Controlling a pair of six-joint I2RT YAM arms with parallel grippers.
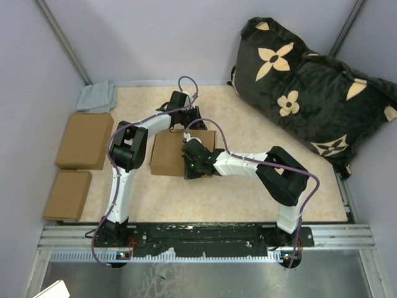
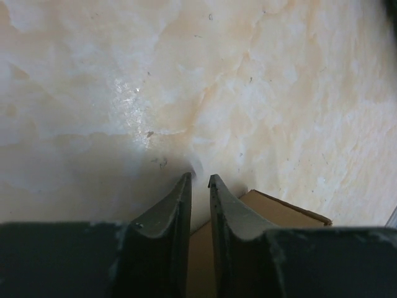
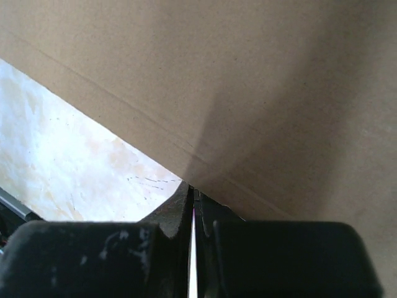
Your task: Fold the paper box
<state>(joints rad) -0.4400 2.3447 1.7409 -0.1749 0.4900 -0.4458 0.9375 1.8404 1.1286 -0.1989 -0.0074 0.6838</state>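
Observation:
The paper box (image 1: 166,155) lies folded into a flat brown block in the middle of the marbled table. My left gripper (image 1: 194,121) hangs at the box's far edge. In the left wrist view its fingertips (image 2: 200,180) stand a narrow gap apart over the table with nothing between them, and a corner of the box (image 2: 282,213) shows below and to the right. My right gripper (image 1: 187,165) is at the box's near right part. It is shut, its tips (image 3: 193,190) pressed against a crease of the cardboard (image 3: 248,93).
Two smaller brown cardboard blocks (image 1: 85,139) (image 1: 67,194) lie along the left wall. A grey cloth (image 1: 97,96) sits in the far left corner. A big black pillow with cream flowers (image 1: 310,93) fills the far right. Walls close in the table.

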